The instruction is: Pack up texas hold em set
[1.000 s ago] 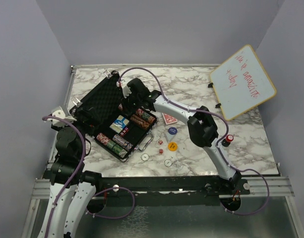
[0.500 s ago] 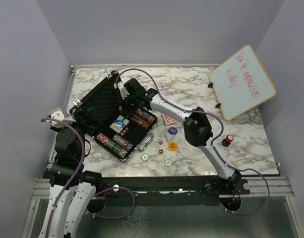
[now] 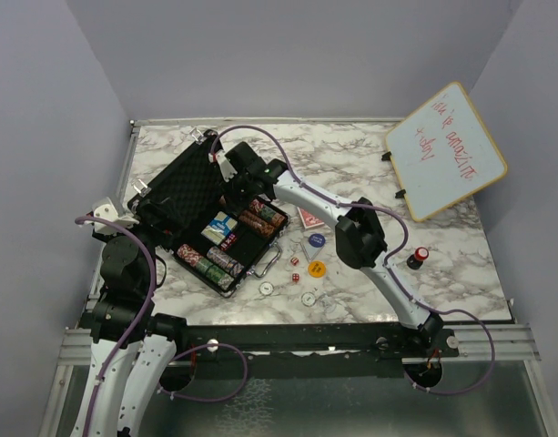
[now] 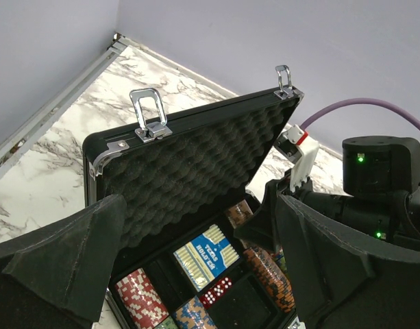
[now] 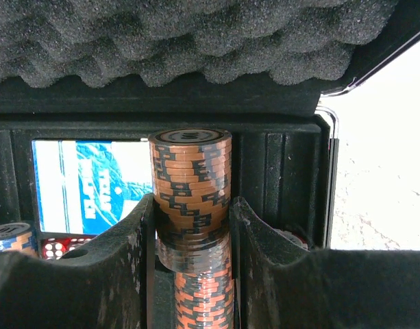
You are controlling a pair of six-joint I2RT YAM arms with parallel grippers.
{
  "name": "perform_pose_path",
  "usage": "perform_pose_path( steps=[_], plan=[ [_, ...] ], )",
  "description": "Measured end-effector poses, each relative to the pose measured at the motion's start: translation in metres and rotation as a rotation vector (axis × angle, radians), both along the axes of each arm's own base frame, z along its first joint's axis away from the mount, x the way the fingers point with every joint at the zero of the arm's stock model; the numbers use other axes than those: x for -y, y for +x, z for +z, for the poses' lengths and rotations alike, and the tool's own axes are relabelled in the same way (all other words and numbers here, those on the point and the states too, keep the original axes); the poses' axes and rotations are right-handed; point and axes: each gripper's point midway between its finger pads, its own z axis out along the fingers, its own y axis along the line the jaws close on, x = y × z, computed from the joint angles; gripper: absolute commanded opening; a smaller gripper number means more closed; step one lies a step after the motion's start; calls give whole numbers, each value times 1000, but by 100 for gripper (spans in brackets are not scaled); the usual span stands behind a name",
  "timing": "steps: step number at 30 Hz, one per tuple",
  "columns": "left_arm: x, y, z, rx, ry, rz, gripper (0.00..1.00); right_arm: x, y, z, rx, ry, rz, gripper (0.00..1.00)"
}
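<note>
Clamping an orange-black chip stack [image 5: 190, 171] between them, right jaws sit inside the open case [image 4: 196, 157], blue deck [image 5: 93, 178] just left of them; left jaws gape wide, empty, facing the case.

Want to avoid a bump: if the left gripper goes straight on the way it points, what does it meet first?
Probably the case's foam-lined lid, which fills the gap between the fingers of the open left gripper; the blue card deck lies just below. Depth is unclear.
</note>
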Motion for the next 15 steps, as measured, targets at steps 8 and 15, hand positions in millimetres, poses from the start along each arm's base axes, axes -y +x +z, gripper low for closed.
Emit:
perform_pose_path(
  steps=[8,15],
  plan=[
    [0,0,0,0,0,0,99,3,-2,-15,-20,-30,5,13],
    [0,0,0,0,0,0,99,3,-2,-16,-23,-33,6,36]
  ],
)
